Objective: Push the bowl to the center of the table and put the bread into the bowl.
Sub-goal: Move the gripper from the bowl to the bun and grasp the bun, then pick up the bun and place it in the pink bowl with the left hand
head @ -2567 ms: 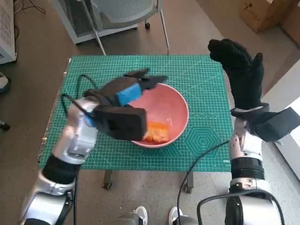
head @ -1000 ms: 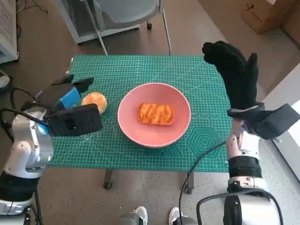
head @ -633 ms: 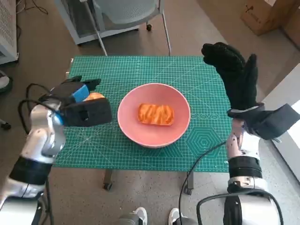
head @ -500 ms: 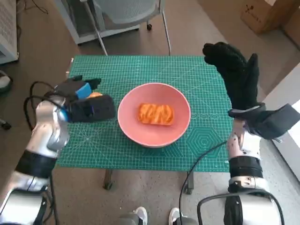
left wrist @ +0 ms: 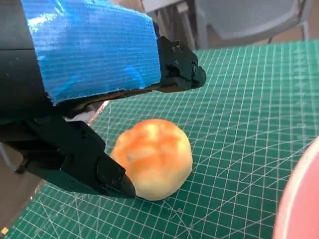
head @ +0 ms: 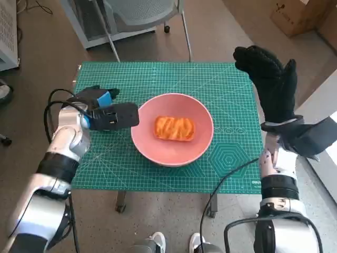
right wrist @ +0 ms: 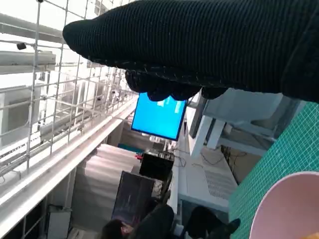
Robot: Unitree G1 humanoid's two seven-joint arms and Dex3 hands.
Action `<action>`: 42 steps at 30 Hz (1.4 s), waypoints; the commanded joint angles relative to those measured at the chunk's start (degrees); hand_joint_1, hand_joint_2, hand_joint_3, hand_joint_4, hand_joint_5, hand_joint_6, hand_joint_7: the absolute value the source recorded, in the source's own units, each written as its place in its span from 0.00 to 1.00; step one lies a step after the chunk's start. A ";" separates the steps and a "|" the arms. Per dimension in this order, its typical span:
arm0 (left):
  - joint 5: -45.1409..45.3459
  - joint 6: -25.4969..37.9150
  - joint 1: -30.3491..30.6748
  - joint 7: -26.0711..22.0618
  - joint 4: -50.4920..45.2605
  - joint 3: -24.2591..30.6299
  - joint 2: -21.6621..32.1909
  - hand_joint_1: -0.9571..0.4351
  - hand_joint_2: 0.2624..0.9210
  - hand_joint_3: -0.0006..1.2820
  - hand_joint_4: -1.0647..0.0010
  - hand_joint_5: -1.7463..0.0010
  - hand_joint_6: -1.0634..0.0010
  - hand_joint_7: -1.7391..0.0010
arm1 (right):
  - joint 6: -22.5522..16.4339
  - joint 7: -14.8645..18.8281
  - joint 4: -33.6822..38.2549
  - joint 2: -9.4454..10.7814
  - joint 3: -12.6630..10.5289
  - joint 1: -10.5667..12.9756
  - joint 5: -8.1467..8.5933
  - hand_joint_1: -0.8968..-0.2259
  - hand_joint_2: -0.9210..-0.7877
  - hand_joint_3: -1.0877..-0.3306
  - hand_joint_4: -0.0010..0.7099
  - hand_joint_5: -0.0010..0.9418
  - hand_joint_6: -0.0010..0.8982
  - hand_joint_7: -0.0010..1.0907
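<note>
A pink bowl (head: 172,150) stands near the middle of the green mat (head: 221,89), and a flat orange-glazed bread (head: 175,128) lies in it. The bowl's rim (right wrist: 291,209) also shows in the right wrist view. A round golden bun (left wrist: 154,157) rests on the mat left of the bowl; the head view hides it under my left hand (head: 100,101). That hand's fingers (left wrist: 177,69) reach over the bun with a gap, while the thumb (left wrist: 99,169) lies against its side. My right hand (head: 269,84) is raised over the table's right edge, fingers spread, holding nothing.
A chair (head: 142,10) stands behind the table, and cardboard boxes (head: 295,13) sit at the far right. A person's feet (head: 152,243) show at the front edge. A seated person (right wrist: 149,224) and a blue screen (right wrist: 159,117) appear in the right wrist view.
My left hand left the bowl, swung out to the left, then came back over the bun, which it now covers in the head view. The bread stays in the bowl. The right hand barely moved.
</note>
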 commanded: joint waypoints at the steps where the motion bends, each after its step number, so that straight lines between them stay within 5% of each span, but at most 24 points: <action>1: 0.55 -1.15 -4.09 1.75 7.07 -1.83 -1.63 0.76 0.74 0.02 0.91 1.00 0.72 1.00 | 0.05 -0.76 -0.14 -0.54 0.15 1.38 -0.83 0.50 0.00 0.69 0.36 0.00 0.38 0.00; 14: 1.41 -4.41 -7.31 4.57 19.02 -6.22 -4.57 0.75 0.77 0.03 0.90 0.99 0.70 0.99 | 0.21 -1.43 -2.41 -1.13 0.27 2.70 -0.83 0.49 0.00 0.69 0.35 0.00 0.38 0.00; 18: 1.75 -4.37 -7.51 4.25 20.73 -7.59 -5.06 0.74 0.78 0.04 0.82 0.98 0.69 0.99 | 0.05 -1.84 -2.85 -1.11 0.34 2.98 -0.99 0.49 0.00 0.68 0.35 0.00 0.37 0.00; 20: 1.79 -4.20 -7.57 3.98 21.36 -8.09 -5.18 0.74 0.81 0.05 0.70 0.94 0.69 0.99 | -0.08 -2.00 -3.02 -1.10 0.41 3.07 -1.05 0.49 0.00 0.68 0.35 0.00 0.37 0.00; 22: 1.67 -4.03 -7.55 3.70 21.90 -8.46 -5.22 0.74 0.84 0.05 0.68 0.61 0.68 1.00 | -0.21 -2.06 -3.15 -1.12 0.43 3.12 -1.04 0.50 0.00 0.67 0.35 0.00 0.37 0.00; 25: 1.60 -3.93 -7.37 3.75 22.45 -8.99 -5.23 0.88 0.94 0.10 0.52 0.36 0.65 0.99 | -0.33 -2.05 -3.24 -1.11 0.42 3.10 -0.89 0.49 0.00 0.64 0.35 0.00 0.37 0.00; 30: 1.96 -4.00 -6.68 5.73 22.87 -10.08 -5.30 0.94 0.76 0.33 0.45 0.23 0.52 0.98 | -0.15 -1.49 -2.96 -0.94 0.11 2.90 -0.07 0.46 0.00 0.61 0.36 0.00 0.37 0.00; 35: 1.57 -4.60 -5.61 10.33 22.82 -10.31 -5.13 0.95 0.78 0.29 0.40 0.25 0.37 0.94 | 0.11 -0.94 -2.46 -0.71 -0.13 2.62 0.57 0.44 0.00 0.59 0.36 0.00 0.38 0.01; 37: 1.71 -5.21 -5.03 13.03 22.71 -10.49 -4.93 0.95 0.90 0.19 0.42 0.25 0.36 0.82 | 0.32 -0.54 -2.40 -0.56 -0.22 2.58 0.94 0.43 0.00 0.59 0.37 0.00 0.39 0.01; 38: 1.79 -5.42 -4.86 14.03 22.73 -10.60 -4.87 0.90 0.94 0.17 0.43 0.24 0.41 0.68 | 0.38 -0.36 -2.45 -0.49 -0.26 2.60 1.08 0.43 0.00 0.59 0.37 0.00 0.39 0.01; 39: 1.82 -5.54 -4.78 14.60 22.80 -10.68 -4.85 0.82 0.96 0.17 0.46 0.23 0.47 0.53 | 0.41 -0.24 -2.49 -0.44 -0.28 2.61 1.16 0.43 0.00 0.58 0.37 0.00 0.39 0.01; 42: 1.77 -6.22 -4.36 17.20 22.88 -10.75 -4.61 0.73 0.99 0.18 0.54 0.23 0.51 0.32 | 0.55 0.16 -2.52 -0.28 -0.42 2.59 1.44 0.42 0.00 0.58 0.37 0.01 0.39 0.01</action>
